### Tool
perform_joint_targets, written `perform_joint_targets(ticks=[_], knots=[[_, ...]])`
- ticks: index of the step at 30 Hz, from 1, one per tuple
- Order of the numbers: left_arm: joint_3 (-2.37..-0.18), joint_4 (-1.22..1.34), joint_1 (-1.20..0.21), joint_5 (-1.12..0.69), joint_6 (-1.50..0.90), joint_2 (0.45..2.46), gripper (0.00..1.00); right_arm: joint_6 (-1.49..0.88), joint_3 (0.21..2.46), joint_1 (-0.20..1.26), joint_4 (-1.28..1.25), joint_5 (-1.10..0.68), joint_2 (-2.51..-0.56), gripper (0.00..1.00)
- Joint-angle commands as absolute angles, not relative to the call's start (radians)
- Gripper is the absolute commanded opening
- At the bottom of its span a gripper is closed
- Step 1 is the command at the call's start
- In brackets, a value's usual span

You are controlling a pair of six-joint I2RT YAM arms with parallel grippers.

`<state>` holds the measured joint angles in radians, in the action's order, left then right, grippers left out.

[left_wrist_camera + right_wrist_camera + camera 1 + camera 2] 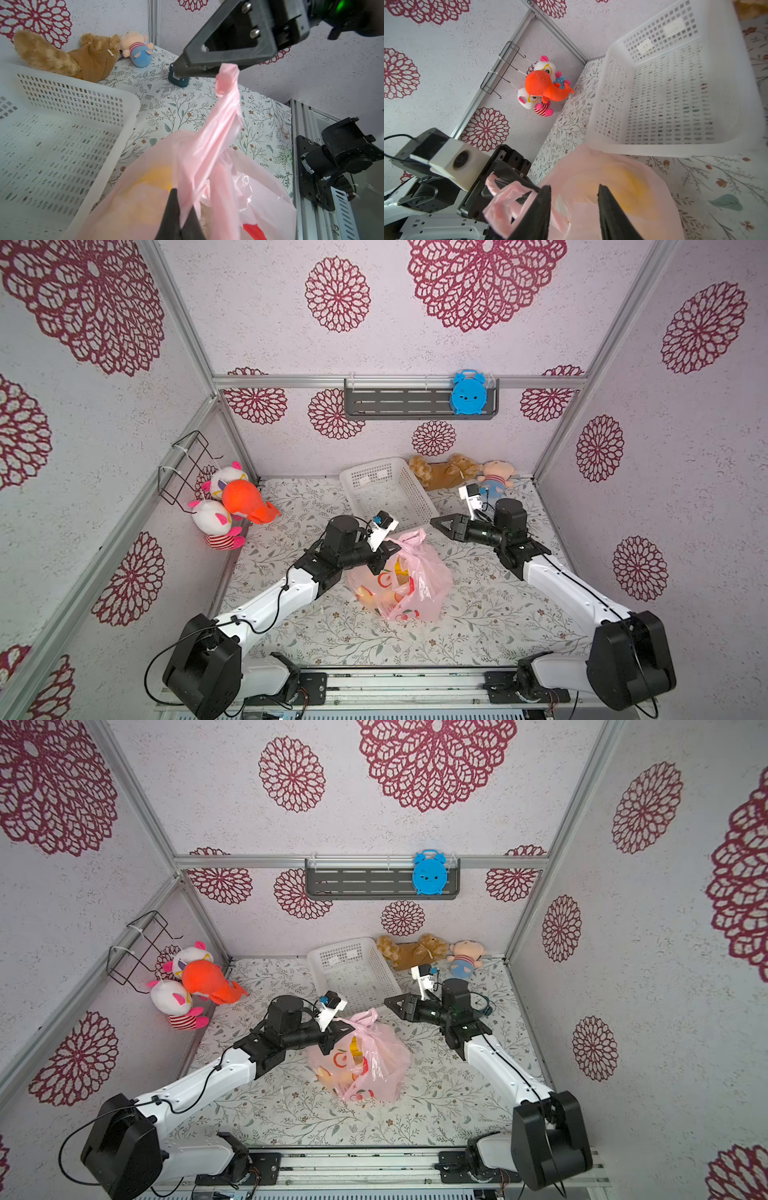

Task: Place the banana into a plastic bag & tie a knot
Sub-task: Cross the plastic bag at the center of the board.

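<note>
I am watching the bag (415, 585) sitting on the worktop (332, 635) between the two arms, just in front of the white basket (419, 493). In both top views it is slumping, with its pink film bulging. A yellow shape (400, 568) is showing through the film inside it, too soft for me to make out its outline.

My left gripper (382, 562) is reaching over the bag's mouth. In the left wrist view its jaws are standing closed on the pink plastic, with film pinched between them. One handle strip (226, 97) is rising from that grip and standing up in the air, its tip twisted and crumpled. In the right wrist view another fold of handle (500, 193) is lying against the left gripper's body.

My right gripper (434, 523) is hovering above the worktop, just beside the strip's tip. In the right wrist view its jaws are standing apart with nothing between them, and the bag is lying below the gap. I am not able to tell whether the strip's tip is touching the underside of that gripper.
</note>
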<state>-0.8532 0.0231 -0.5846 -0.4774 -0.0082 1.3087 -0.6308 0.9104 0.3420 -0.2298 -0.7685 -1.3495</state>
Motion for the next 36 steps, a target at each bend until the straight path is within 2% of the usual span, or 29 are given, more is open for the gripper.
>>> perform_joint_targets(ticks=[1,6,11,20,23,36], knots=[[-0.840,0.082,-0.595,-0.506,0.000,1.290,0.00,-0.668,0.985,0.388,-0.298,-0.880,-1.390,0.42],[-0.827,0.117,-0.595,-0.521,-0.007,1.297,0.00,-0.773,0.977,0.430,-0.460,-0.945,-1.440,0.48],[-0.817,0.144,-0.592,-0.529,-0.015,1.304,0.00,-0.798,0.987,0.492,-0.524,-0.991,-1.478,0.49],[-0.808,0.161,-0.583,-0.540,-0.019,1.315,0.00,-0.766,0.939,0.511,-0.531,-1.022,-1.471,0.36],[-0.811,0.166,-0.582,-0.546,-0.024,1.318,0.00,-0.728,0.924,0.512,-0.502,-1.034,-1.465,0.35],[-0.813,0.175,-0.571,-0.563,-0.033,1.325,0.00,-0.564,0.877,0.512,-0.393,-1.051,-1.416,0.51]])
